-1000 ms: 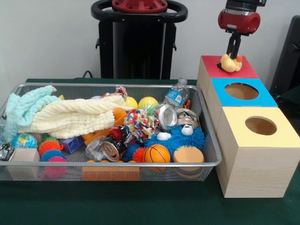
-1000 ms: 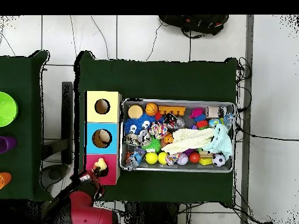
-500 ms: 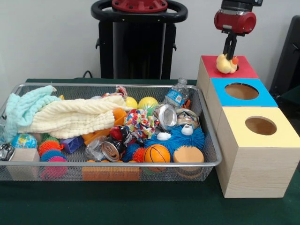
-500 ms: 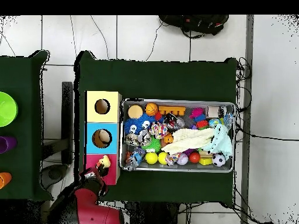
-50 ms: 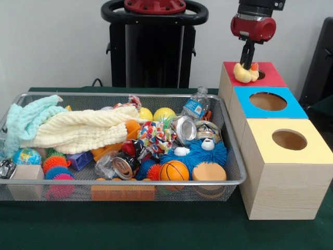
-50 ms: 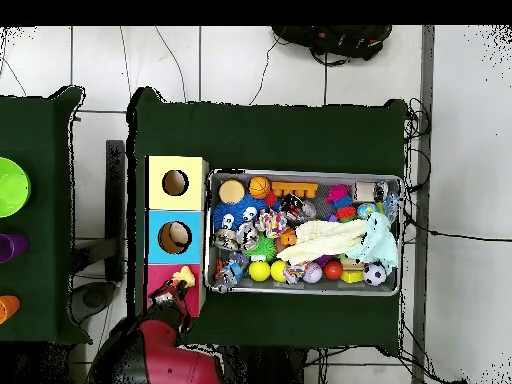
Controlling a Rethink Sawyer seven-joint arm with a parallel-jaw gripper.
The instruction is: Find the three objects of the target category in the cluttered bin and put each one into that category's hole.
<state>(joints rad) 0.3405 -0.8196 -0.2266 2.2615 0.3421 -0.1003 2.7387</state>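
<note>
Holding a yellow rubber duck [image 5: 243, 74] over the red box [image 5: 272, 79], pinched at the top by the jaws of the gripper [image 5: 246, 61]. Hung just over the red top, at the left edge of its round hole [image 5: 260, 75], hard to tell if touching the box. Showed an orange beak pointing toward the hole. Seen from above as a small yellow shape [image 6: 181, 276] on the red box [image 6: 160, 280], at the side next to the bin.

Stood in a row beside the bin: red box at the back, blue box [image 5: 296, 110] in the middle, yellow box [image 5: 317, 151] at the front, each with a round hole on top.

Sat packed with toys, the wire bin [image 5: 125, 183] on the green table [image 5: 156, 229]. Lay across the left part a cream cloth [image 5: 78, 130] and a mint green cloth [image 5: 23, 121]. Rested near the front a little basketball [image 5: 174, 170], a fuzzy blue monster toy [image 5: 200, 152] with big white eyes, and an orange sponge disc [image 5: 209, 173]. Lay at the back right a small water bottle [image 5: 195, 107], next to a yellow ball [image 5: 164, 114]. Sat in the front left corner a wooden block [image 5: 26, 173], spiky orange and pink balls [image 5: 56, 169] and a small globe ball [image 5: 26, 156].
</note>
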